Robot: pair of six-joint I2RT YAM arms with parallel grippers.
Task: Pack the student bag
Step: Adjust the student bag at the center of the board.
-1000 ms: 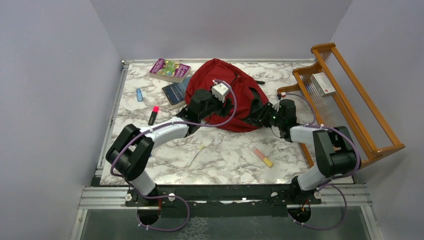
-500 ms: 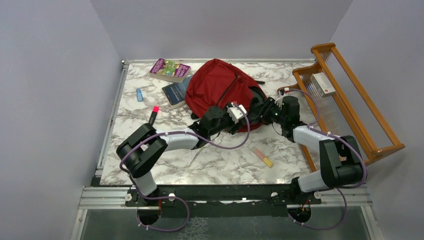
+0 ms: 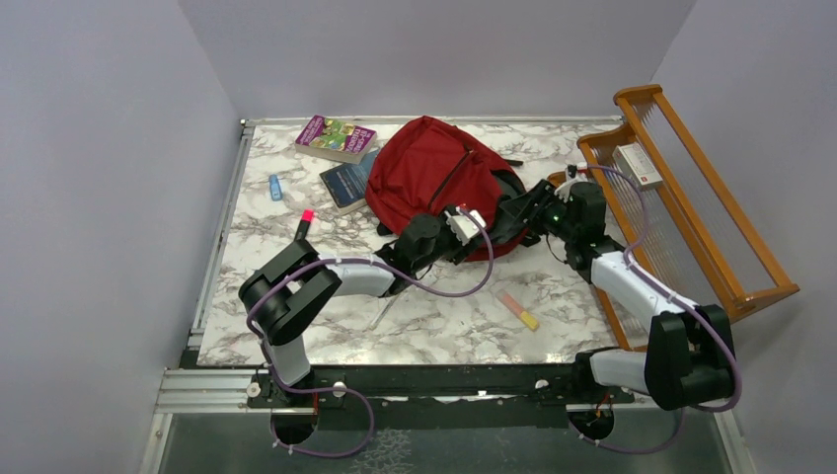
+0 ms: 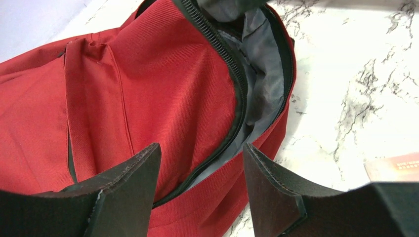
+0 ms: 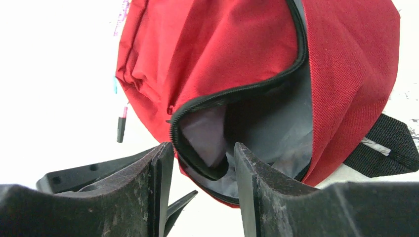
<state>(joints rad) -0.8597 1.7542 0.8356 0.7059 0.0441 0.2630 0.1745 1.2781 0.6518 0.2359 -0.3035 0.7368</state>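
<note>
Only wrist views show left gripper (image 4: 200,154) and right gripper (image 5: 202,148) parted at student bag (image 4: 163,74).

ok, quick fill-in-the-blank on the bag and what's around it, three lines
1. The student bag has outer fabric coloured ___.
2. Its zipper is ___, so the grey lining shows.
3. The wooden rack stands on the robot's ___ side of the table.

Missing words: red; open; right.
</note>
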